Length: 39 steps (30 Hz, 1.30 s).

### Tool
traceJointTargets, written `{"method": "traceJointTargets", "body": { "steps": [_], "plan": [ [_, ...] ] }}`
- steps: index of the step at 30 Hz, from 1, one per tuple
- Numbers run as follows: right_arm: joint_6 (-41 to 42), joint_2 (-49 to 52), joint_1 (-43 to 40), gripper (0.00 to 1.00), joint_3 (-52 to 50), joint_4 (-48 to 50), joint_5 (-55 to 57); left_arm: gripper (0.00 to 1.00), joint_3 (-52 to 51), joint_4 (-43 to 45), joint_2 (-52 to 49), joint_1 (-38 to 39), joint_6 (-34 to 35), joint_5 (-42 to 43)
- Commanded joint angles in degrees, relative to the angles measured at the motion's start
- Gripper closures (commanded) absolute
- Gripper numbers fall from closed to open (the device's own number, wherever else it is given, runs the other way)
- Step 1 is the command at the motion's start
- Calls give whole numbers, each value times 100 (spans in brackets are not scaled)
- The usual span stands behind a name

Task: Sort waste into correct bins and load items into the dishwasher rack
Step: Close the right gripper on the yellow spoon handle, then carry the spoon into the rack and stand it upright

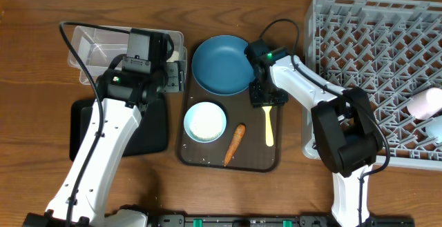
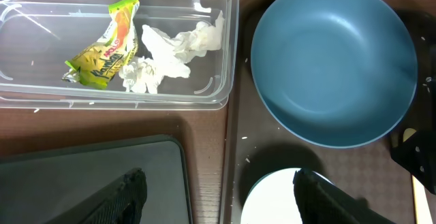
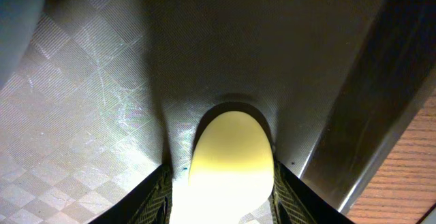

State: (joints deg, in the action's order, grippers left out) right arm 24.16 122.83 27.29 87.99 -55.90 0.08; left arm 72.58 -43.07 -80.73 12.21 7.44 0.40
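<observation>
The right gripper [image 3: 223, 190] sat low on the brown tray [image 1: 259, 154], its fingers [image 3: 158, 195] still open and closing around the yellow spoon [image 3: 228, 159]. The spoon lay flat just beside the blue plate [image 1: 221, 65], sharing that tray with the white bowl [image 1: 205, 121] and the carrot [image 1: 235, 144]. The left gripper [image 2: 221, 197] hung with its fingers spread wide between the black tray [image 2: 88, 176] and the bowl, near the clear tub [image 2: 228, 47] holding the wrapper [image 2: 105, 43] and tissue [image 2: 170, 54], while a pink cup [image 1: 423, 103] and a light-blue cup [image 1: 435, 127] lay in the rack [image 1: 373, 54].
</observation>
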Motion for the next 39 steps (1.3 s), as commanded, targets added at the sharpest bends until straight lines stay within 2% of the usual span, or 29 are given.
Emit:
{"method": "traceJointTargets", "body": {
  "steps": [1, 26, 32, 39],
  "plan": [
    [66, 168, 11, 57, -212, -46, -35, 29, 28, 2, 24, -2, -55, -92],
    [28, 50, -46, 74, -170, -186, -55, 29, 28, 2, 24, -2, -57, -92],
    [-160, -472, -275, 74, -144, -214, -66, 28, 28, 2, 24, -2, -57, -92],
    [-1034, -1425, -752, 77, -138, -238, -584, 29, 28, 4, 24, -2, -57, -92]
  ]
}}
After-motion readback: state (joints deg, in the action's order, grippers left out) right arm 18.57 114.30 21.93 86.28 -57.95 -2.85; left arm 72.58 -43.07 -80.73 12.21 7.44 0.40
